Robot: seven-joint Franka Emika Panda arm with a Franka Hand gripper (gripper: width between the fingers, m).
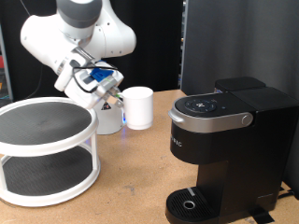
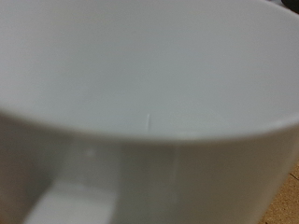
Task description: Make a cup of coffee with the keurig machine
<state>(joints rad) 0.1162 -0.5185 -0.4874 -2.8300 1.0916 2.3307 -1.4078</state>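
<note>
Exterior view: the cup stands upright on the tabletop, slightly above frame centre. The keurig machine stands at about 4 o'clock from it, well apart, lid down, drip tray bare. A white two-tier round rack sits at about 8 o'clock from the cup.

The gripper is at the cup's 9 o'clock side, level with its upper half and right against it or very nearly so. Whether its fingers are spread or closed cannot be told; they are too small in the exterior view and absent from the wrist view. No picture shows the cup between the fingers.

Wrist view: the cup fills the frame, rim and inner wall very close, with what appears to be the handle low in the picture.

Assessment: the cup looks rigid, light, glazed and therefore slippery, and breakable if tipped or dropped. The soundest hold is judged to be across the wall at the rim, one finger inside and one outside, or across the handle.
</note>
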